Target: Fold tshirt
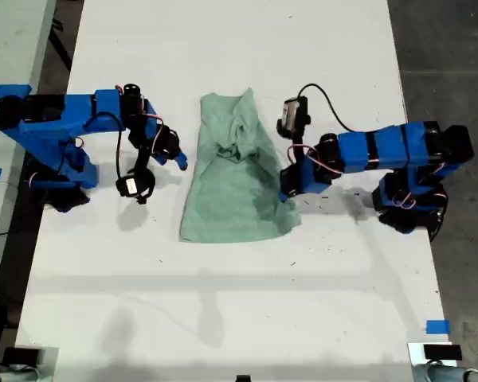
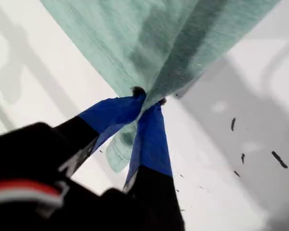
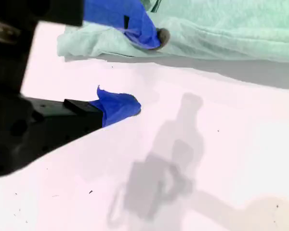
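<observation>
- Exterior view's left: my second hand is hanging released, jaws apart, just beside the tshirt's edge, gripping nothing.
- Centre: the tshirt is lying partly folded on the white bench.
- Exterior view's right: my first hand is clenching on a tshirt edge.
- Step, as I judge it: side fold. Next move calls for carrying that edge across.
</observation>
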Motion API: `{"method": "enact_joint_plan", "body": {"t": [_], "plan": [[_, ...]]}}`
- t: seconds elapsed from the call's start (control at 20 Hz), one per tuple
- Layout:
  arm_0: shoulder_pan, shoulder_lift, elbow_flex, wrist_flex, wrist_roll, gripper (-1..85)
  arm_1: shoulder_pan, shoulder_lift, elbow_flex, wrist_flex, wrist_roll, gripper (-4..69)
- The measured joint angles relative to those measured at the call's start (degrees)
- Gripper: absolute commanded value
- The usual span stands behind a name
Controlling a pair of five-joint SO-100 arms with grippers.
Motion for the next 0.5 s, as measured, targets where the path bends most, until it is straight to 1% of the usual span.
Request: {"method": "enact_joint_plan", "body": {"t": [0.05, 0.15, 0.3, 0.35, 0.4, 0.45, 0.5], "plan": [[0.0, 0.0, 0.0, 0.0, 0.0, 15.3, -0.2, -2.5, -2.7, -0.1, 1.1, -2.3], [0.0, 0.0, 0.0, 0.0, 0.0, 15.2, -0.4, -9.1, -6.7, -3.2, 2.6, -2.3], [0.0, 0.0, 0.0, 0.0, 0.0, 15.3, -0.4, -18.0, -8.1, -10.6, 6.2, -2.7], [0.0, 0.0, 0.3, -0.1, 0.0, 15.7, -0.4, -20.7, -8.1, -12.0, 7.3, 11.7], [0.0, 0.0, 0.4, -0.2, 0.0, 16.0, -0.3, -23.0, -8.1, -14.2, 7.9, 20.6], [0.0, 0.0, 0.4, -0.2, 0.0, 16.2, -0.3, -24.7, -8.1, -16.6, 8.4, 26.0], [0.0, 0.0, 0.4, -0.3, 0.0, 16.3, -0.3, -26.4, -8.3, -17.6, 9.2, 30.6]]}}
